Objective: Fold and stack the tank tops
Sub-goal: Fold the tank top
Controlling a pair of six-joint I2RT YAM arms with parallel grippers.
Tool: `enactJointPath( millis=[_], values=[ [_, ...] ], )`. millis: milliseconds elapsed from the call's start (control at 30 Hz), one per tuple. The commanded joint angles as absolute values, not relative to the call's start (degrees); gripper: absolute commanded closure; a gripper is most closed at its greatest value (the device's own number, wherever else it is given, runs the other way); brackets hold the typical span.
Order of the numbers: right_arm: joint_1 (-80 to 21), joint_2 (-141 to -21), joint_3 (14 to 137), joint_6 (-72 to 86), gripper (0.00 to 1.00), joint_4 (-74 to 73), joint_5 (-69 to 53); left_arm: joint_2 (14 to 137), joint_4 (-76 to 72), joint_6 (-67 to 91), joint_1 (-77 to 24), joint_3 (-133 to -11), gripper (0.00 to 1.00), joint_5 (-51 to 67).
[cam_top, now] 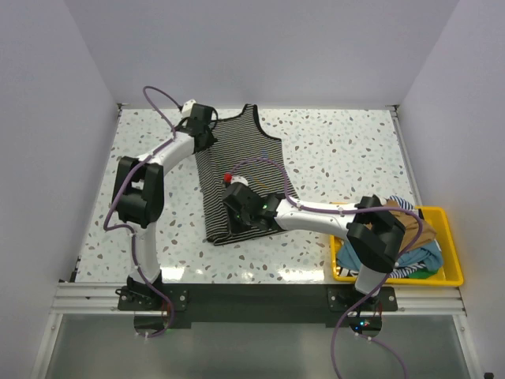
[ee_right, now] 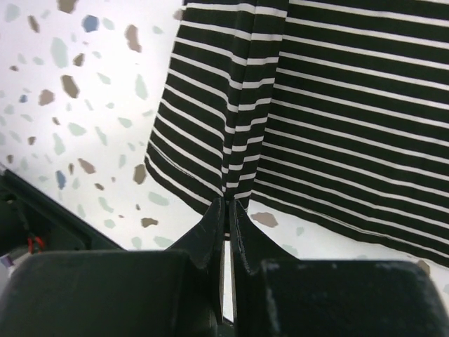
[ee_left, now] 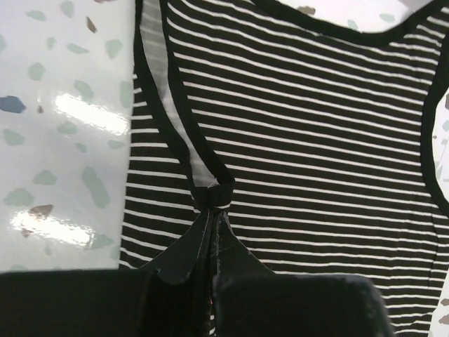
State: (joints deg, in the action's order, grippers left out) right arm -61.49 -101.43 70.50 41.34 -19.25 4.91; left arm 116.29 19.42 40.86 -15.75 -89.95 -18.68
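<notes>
Striped black-and-white cloth sat pinched at its near hem in your right pincer (ee_right: 226, 203), fingers closed tight on a gathered fold of the striped tank top (cam_top: 245, 170). Beside it, at the near right, the yellow bin (cam_top: 451, 237) held other tank tops (cam_top: 418, 257) in a heap. The striped tank top lay spread along the middle of the speckled worktop (cam_top: 339, 150). Farther off, your left pincer (ee_left: 212, 210) was clenched on the dark trim of an armhole.

On table (cam_top: 339, 150), tank top (cam_top: 237, 142); right of it, bin (cam_top: 451, 241) of tops (cam_top: 414, 257).
</notes>
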Motion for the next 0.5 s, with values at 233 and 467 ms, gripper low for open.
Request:
enactJointPath(
  millis=[233,467],
  values=[
    [-61.3,-97.7,65.0,42.7,1.0,-19.5,13.6,121.6,17.8,40.7,-19.6,-94.0,1.0,-17.7],
    [-61.3,-98.5,63.5,43.6,1.0,-18.9,14.9,122.7,16.3,40.6,-20.4,-93.2,1.0,-16.8]
  ],
)
